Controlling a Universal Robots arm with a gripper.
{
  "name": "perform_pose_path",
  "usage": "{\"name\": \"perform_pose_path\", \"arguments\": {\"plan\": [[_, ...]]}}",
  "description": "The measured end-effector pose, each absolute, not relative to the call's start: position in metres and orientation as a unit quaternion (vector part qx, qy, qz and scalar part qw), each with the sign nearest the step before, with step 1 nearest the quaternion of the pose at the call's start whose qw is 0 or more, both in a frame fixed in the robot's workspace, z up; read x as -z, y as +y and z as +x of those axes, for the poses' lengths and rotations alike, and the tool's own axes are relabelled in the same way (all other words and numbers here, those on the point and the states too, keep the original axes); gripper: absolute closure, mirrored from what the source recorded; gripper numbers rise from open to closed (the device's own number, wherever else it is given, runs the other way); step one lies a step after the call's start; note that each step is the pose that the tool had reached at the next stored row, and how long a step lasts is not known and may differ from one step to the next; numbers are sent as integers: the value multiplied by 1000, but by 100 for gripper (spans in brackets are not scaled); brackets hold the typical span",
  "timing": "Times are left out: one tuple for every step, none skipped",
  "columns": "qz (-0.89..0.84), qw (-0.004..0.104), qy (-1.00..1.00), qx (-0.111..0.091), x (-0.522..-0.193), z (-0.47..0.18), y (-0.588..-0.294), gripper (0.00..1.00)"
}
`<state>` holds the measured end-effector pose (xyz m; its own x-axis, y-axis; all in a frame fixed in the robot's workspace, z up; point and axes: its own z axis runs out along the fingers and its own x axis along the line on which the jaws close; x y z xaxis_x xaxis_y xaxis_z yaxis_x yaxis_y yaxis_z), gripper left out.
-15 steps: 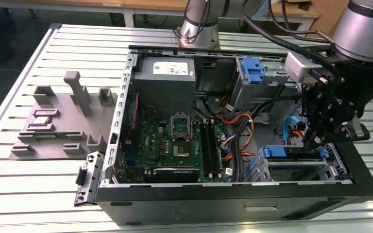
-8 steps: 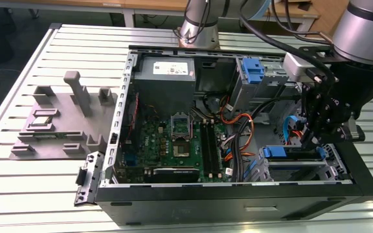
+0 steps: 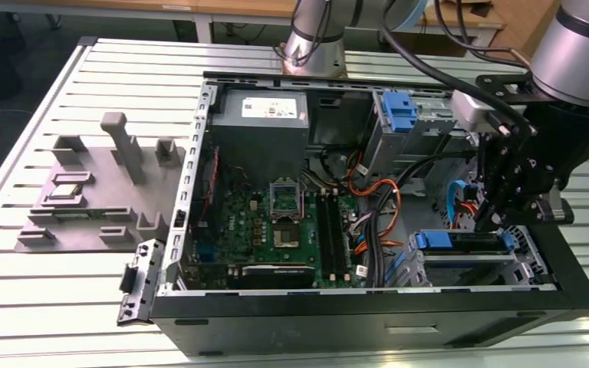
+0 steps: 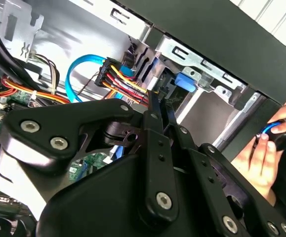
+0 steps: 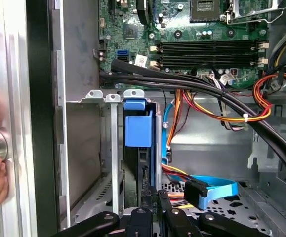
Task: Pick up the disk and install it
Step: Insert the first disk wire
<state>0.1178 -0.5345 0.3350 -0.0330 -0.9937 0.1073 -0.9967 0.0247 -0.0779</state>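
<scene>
Blue-railed disk (image 5: 139,148) stands on edge in the cage slot (image 5: 114,148), long axis running straight away from my gripper (image 5: 155,217), fingers poised at its near edge.

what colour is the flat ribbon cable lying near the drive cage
Light blue, clearest in the first wrist view: flat ribbon cable.

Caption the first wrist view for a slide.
Gripper poised at the disk standing edgewise in the drive cage, motherboard beyond.
</scene>
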Motion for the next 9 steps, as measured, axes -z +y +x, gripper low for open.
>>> {"name": "perform_pose_path", "arguments": {"plan": [[695, 10, -716, -64, -335, 118, -535, 83], [695, 10, -717, -63, -335, 118, -537, 83], [694, 9, -717, -62, -335, 118, -538, 83], [693, 9, -718, -62, -335, 118, -538, 83], [693, 9, -719, -61, -335, 118, -539, 83], [692, 9, -720, -61, -335, 118, -540, 83], [691, 9, -720, -61, -335, 118, -540, 83], [690, 9, -721, -60, -335, 118, -541, 83], [690, 9, -721, -60, -335, 118, -541, 83]]}}
